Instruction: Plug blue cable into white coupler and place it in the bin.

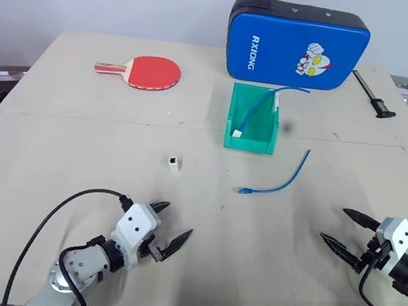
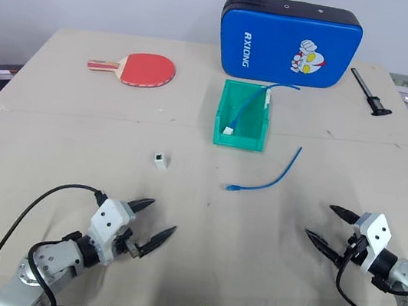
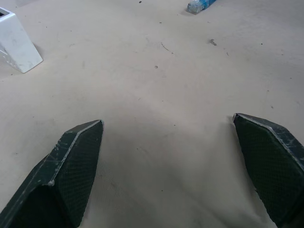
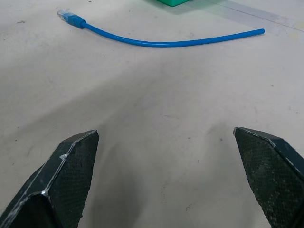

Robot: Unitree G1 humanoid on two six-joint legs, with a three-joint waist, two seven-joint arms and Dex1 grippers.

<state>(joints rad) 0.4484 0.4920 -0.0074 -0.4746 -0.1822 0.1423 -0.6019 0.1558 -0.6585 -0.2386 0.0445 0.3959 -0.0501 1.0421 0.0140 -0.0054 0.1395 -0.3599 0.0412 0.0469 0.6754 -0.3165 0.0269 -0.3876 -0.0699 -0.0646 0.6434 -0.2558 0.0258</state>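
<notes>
Left eye view: blue cable (image 1: 281, 179) and white coupler (image 1: 173, 164) lie unjoined near the bin (image 1: 250, 139). Left gripper (image 1: 171, 229) and right gripper (image 1: 345, 231) spread, empty. All steps remain.

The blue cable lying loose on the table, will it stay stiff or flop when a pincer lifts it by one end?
The blue cable is thin and already lies in a gentle curve, so it would probably droop. It looks light, and pushing it would likely slide or swing it across the table.
</notes>
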